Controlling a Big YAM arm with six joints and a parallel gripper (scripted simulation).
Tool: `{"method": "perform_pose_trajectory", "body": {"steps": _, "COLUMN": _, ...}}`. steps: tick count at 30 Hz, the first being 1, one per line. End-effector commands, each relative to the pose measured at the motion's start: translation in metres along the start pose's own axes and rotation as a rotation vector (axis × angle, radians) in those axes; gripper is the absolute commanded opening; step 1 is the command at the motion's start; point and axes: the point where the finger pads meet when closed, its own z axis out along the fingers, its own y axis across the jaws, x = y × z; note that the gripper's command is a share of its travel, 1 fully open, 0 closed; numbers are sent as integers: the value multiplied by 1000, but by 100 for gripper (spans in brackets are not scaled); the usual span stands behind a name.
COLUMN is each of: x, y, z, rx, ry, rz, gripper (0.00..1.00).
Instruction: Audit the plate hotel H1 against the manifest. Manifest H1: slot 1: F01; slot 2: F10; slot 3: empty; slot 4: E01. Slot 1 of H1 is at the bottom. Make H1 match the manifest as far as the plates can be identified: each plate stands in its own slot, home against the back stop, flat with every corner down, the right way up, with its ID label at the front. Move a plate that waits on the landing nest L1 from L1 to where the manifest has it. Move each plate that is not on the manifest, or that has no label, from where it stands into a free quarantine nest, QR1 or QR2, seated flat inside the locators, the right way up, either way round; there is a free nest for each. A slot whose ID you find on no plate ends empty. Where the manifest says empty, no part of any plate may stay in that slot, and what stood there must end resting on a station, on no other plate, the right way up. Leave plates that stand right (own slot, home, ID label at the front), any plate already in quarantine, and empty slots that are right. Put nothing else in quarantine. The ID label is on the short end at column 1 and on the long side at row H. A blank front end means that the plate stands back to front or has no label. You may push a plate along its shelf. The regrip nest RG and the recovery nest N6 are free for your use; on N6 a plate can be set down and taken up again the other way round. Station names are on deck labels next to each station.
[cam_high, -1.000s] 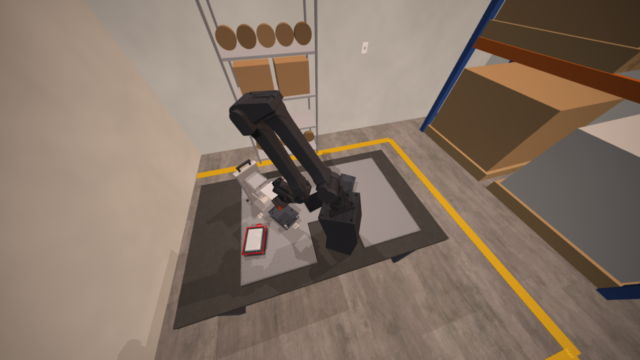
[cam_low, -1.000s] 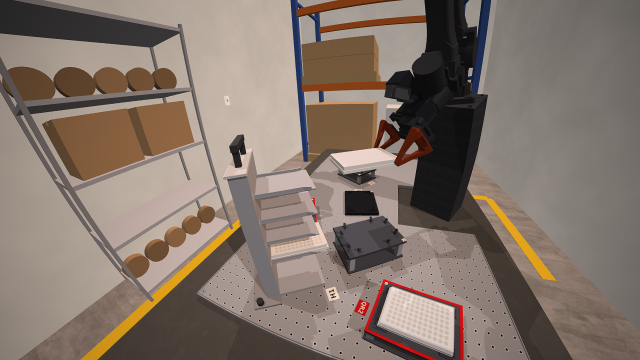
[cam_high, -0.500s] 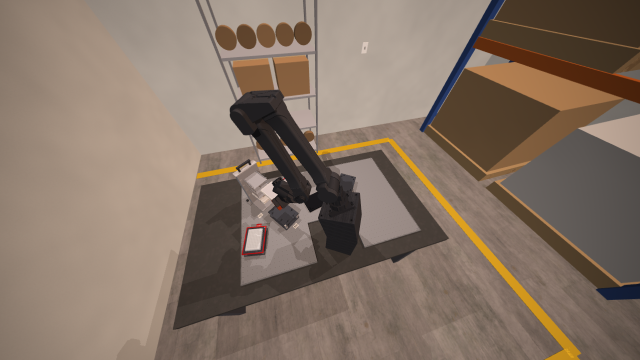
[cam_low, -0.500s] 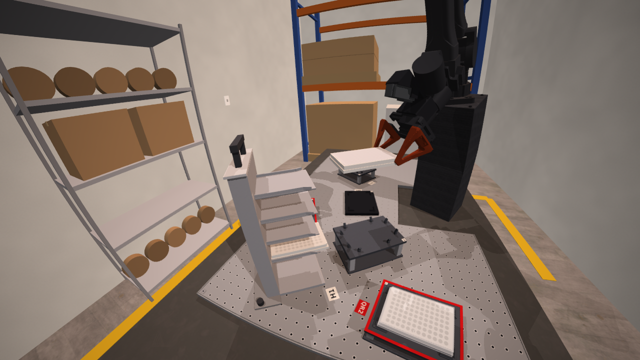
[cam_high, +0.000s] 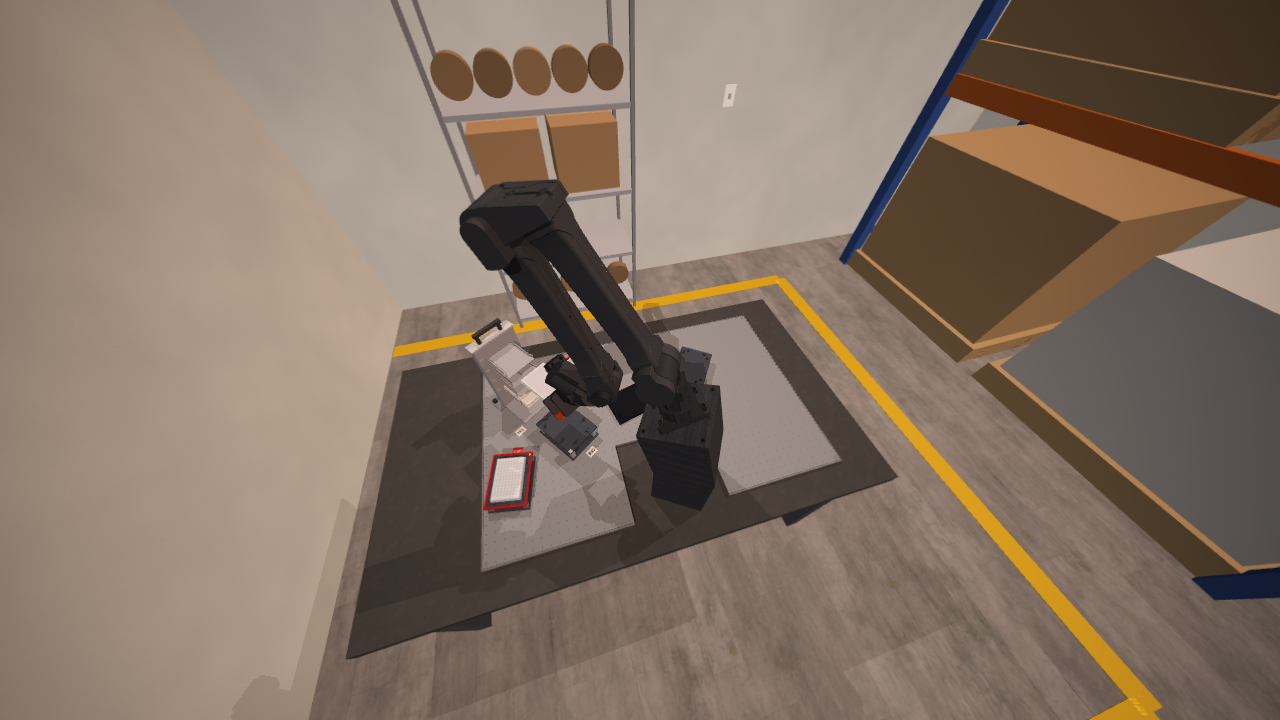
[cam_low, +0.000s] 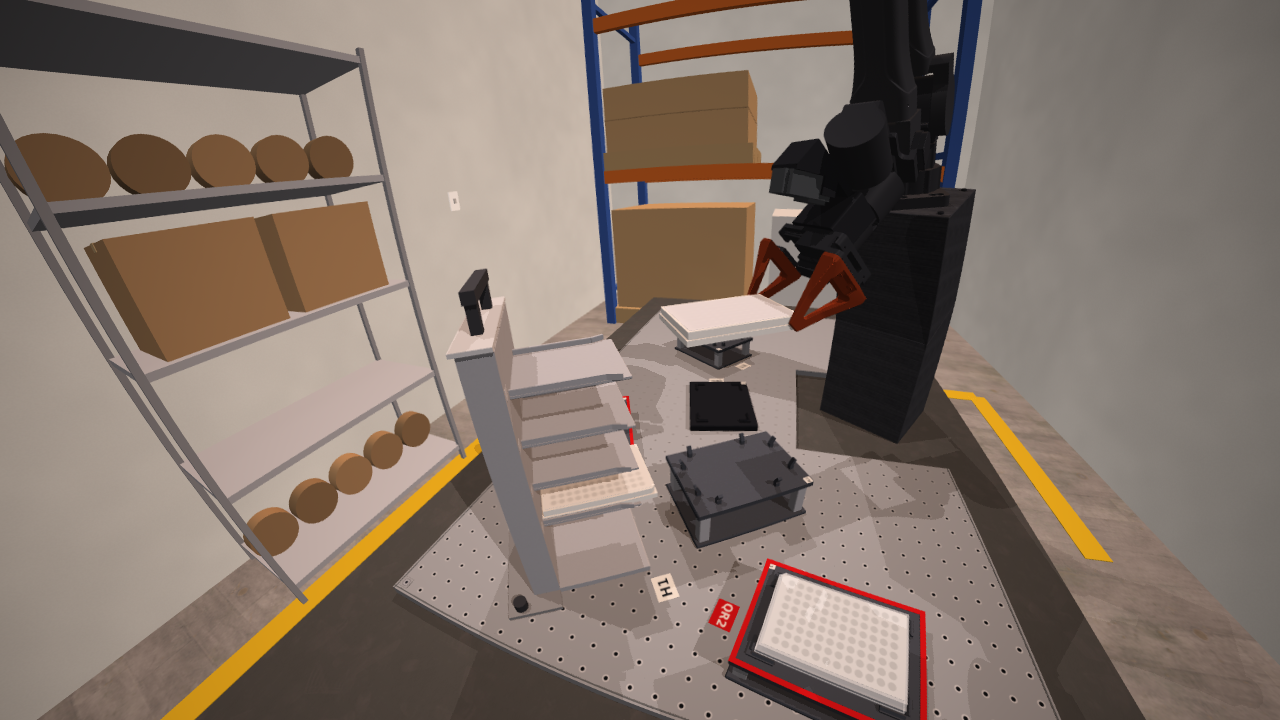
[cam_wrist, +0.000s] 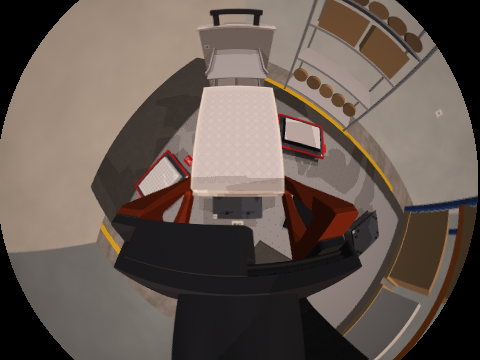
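My gripper (cam_low: 776, 307) (cam_wrist: 237, 181) is shut on a white plate (cam_low: 726, 315) (cam_wrist: 236, 136) (cam_high: 535, 384), its red-brown fingers on the plate's two long sides at the near end. The plate hangs level, high above a dark nest (cam_low: 716, 351). The grey plate hotel H1 (cam_low: 487, 429) (cam_wrist: 235, 47) (cam_high: 497, 351) stands ahead of it, open front towards the plate. One white plate with wells (cam_low: 595, 488) lies on a lower shelf of H1; the other shelves show no plate. No ID label is readable in any view.
QR2's red-framed nest holds a white plate (cam_low: 836, 637) (cam_high: 508, 480) (cam_wrist: 162, 175). A second red-framed nest with a plate (cam_wrist: 302, 132) lies beside the hotel. A flat black nest (cam_low: 723, 404) and a raised dark nest with pins (cam_low: 738, 474) lie between the hotel and the arm's base (cam_low: 895, 340).
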Motion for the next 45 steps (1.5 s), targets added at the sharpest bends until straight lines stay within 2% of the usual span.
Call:
{"method": "perform_pose_trajectory", "body": {"steps": 1, "x": -1, "y": 0, "z": -2, "rx": -2, "ry": -6, "rz": 4, "gripper": 86}}
{"method": "perform_pose_trajectory", "body": {"steps": 3, "x": 2, "y": 2, "z": 3, "rx": 0, "ry": 7, "rz": 3, "gripper": 86}}
{"method": "perform_pose_trajectory", "body": {"steps": 6, "x": 0, "y": 0, "z": 4, "rx": 4, "ry": 6, "rz": 4, "gripper": 86}}
{"method": "perform_pose_trajectory", "body": {"steps": 7, "x": -8, "y": -1, "z": 4, "rx": 3, "ry": -17, "rz": 11, "gripper": 86}}
{"method": "perform_pose_trajectory", "body": {"steps": 23, "x": -20, "y": 0, "z": 14, "rx": 2, "ry": -17, "rz": 2, "gripper": 86}}
{"method": "perform_pose_trajectory", "body": {"steps": 25, "x": -16, "y": -2, "z": 16, "rx": 6, "ry": -3, "rz": -3, "gripper": 86}}
{"method": "perform_pose_trajectory", "body": {"steps": 27, "x": -23, "y": 0, "z": 17, "rx": 2, "ry": -18, "rz": 2, "gripper": 86}}
{"method": "perform_pose_trajectory", "body": {"steps": 40, "x": -32, "y": 0, "z": 24, "rx": 2, "ry": -19, "rz": 2, "gripper": 86}}
{"method": "perform_pose_trajectory", "body": {"steps": 42, "x": -27, "y": -2, "z": 27, "rx": 5, "ry": -5, "rz": -2, "gripper": 86}}
{"method": "perform_pose_trajectory", "body": {"steps": 45, "x": -35, "y": 0, "z": 28, "rx": 2, "ry": -19, "rz": 2, "gripper": 86}}
